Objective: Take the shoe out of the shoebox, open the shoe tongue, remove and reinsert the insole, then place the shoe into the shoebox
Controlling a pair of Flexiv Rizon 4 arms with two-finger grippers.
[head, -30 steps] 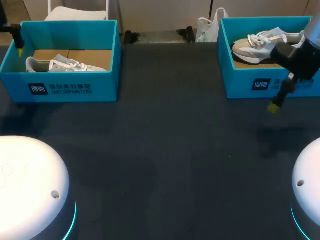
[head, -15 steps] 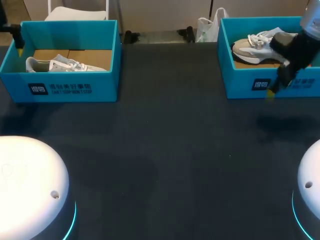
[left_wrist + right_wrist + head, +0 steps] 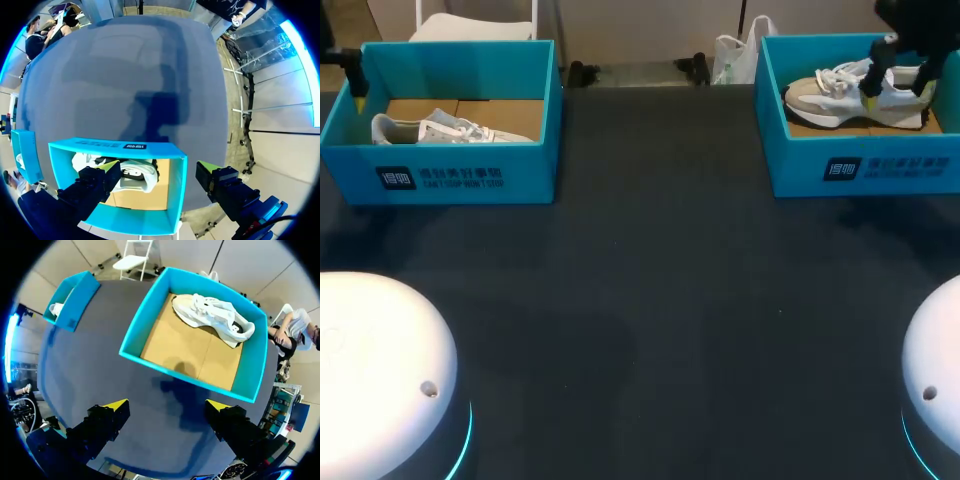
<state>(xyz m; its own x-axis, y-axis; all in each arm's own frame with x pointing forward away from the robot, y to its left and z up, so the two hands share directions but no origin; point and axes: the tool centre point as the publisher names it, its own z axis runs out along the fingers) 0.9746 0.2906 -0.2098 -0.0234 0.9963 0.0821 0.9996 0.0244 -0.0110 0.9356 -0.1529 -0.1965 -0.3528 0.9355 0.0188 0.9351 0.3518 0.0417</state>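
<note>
Step one is in hand, getting the shoe out. The right pincer point(image 3: 897, 88) hangs over the right shoebox point(image 3: 860, 165), fingers apart and empty, and the shoe point(image 3: 850, 95) rests inside. Next it likely must descend and clamp the shoe. The left pincer point(image 3: 157, 167), also apart, hovers at the left shoebox point(image 3: 440, 175) on the dark tabletop point(image 3: 650, 280).

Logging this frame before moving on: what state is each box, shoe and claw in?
left shoebox: lidless, shoe inside.
right shoebox: lidless, shoe inside.
left shoe: laced, in its box.
right shoe: laced, in its box.
left claw: open, empty.
right claw: open, empty.
</note>
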